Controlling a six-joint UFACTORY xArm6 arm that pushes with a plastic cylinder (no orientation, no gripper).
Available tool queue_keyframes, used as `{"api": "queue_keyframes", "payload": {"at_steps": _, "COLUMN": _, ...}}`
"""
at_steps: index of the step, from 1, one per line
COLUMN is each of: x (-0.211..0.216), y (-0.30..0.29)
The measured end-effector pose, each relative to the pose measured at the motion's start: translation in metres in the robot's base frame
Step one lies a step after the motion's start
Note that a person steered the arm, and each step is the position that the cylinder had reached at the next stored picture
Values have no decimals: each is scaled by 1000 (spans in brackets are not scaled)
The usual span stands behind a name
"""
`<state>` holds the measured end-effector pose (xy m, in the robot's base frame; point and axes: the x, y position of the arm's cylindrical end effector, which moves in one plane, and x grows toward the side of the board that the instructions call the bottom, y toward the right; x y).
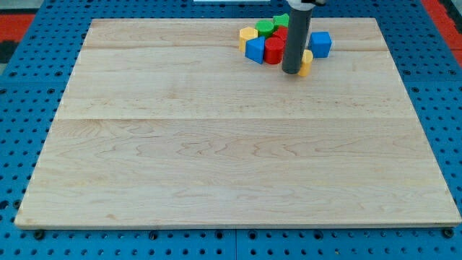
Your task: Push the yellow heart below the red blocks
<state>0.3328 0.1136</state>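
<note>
My tip (291, 71) rests on the board near the view's top, just below and right of a cluster of blocks. A yellow block (306, 63), mostly visible beside the rod, touches the tip's right side; its shape cannot be made out. A red block (273, 50) sits just left of the rod, and another red block (281, 35) shows above it. A blue block (255, 49) lies left of the red one. A yellow block (248, 33), a green block (265, 28) and another green block (281, 20) form the cluster's top. A blue cube (320, 44) is right of the rod.
The wooden board (231, 144) lies on a blue perforated table (14, 108). All blocks are bunched near the board's top edge, right of centre.
</note>
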Motion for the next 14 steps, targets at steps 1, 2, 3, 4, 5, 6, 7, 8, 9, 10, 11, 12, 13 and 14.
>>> {"api": "queue_keyframes", "payload": {"at_steps": 1, "x": 13, "y": 57}}
{"api": "queue_keyframes", "payload": {"at_steps": 2, "x": -5, "y": 109}}
{"api": "queue_keyframes", "payload": {"at_steps": 3, "x": -22, "y": 111}}
{"api": "queue_keyframes", "payload": {"at_steps": 4, "x": -13, "y": 79}}
{"api": "queue_keyframes", "payload": {"at_steps": 5, "x": -14, "y": 45}}
{"api": "queue_keyframes", "payload": {"at_steps": 6, "x": -14, "y": 26}}
{"api": "queue_keyframes", "payload": {"at_steps": 7, "x": -13, "y": 27}}
{"api": "queue_keyframes", "payload": {"at_steps": 8, "x": -7, "y": 26}}
{"api": "queue_keyframes", "payload": {"at_steps": 9, "x": 15, "y": 26}}
{"api": "queue_keyframes", "payload": {"at_steps": 10, "x": 11, "y": 6}}
{"api": "queue_keyframes", "payload": {"at_steps": 11, "x": -2, "y": -8}}
{"api": "queue_keyframes", "payload": {"at_steps": 12, "x": -12, "y": -17}}
{"api": "queue_keyframes", "payload": {"at_steps": 13, "x": 4, "y": -4}}
{"api": "queue_keyframes", "payload": {"at_steps": 14, "x": 5, "y": 83}}
